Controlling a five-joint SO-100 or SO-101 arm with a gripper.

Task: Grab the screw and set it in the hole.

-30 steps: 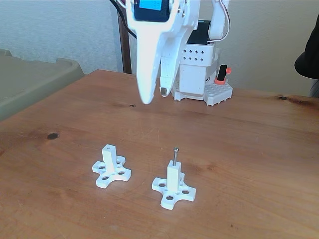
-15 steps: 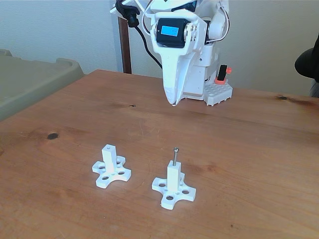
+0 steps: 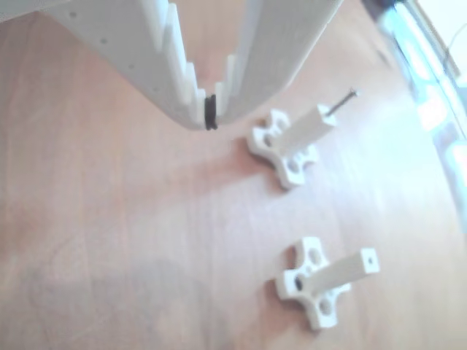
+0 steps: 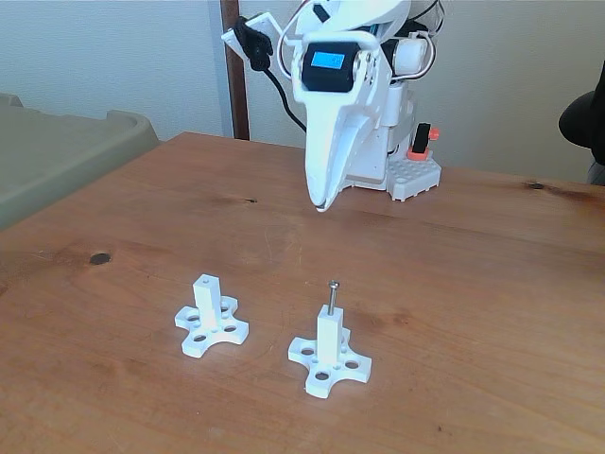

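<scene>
Two white posts with cross-shaped bases stand on the wooden table. The screw [image 4: 333, 294] sticks upright out of the hole in the top of the right post [image 4: 329, 344], and in the other view the screw [image 3: 341, 103] juts from the upper post [image 3: 300, 134]. The left post [image 4: 207, 305] shows an empty hole [image 3: 371, 258] in its end face. My gripper [image 4: 322, 202] hangs shut and empty above the table, well behind the posts; in the other view my gripper [image 3: 207, 117] is up and to the left of the post with the screw.
The arm's white base [image 4: 397, 161] sits at the back of the table. A grey-green bin [image 4: 66, 151] stands off the table's left edge. A dark object [image 4: 584, 113] is at the right edge. A dark knot [image 4: 99, 257] marks the wood at left.
The gripper has drawn back from the camera toward the arm's base, moved right and sunk lower. The screw and both posts have not moved.
</scene>
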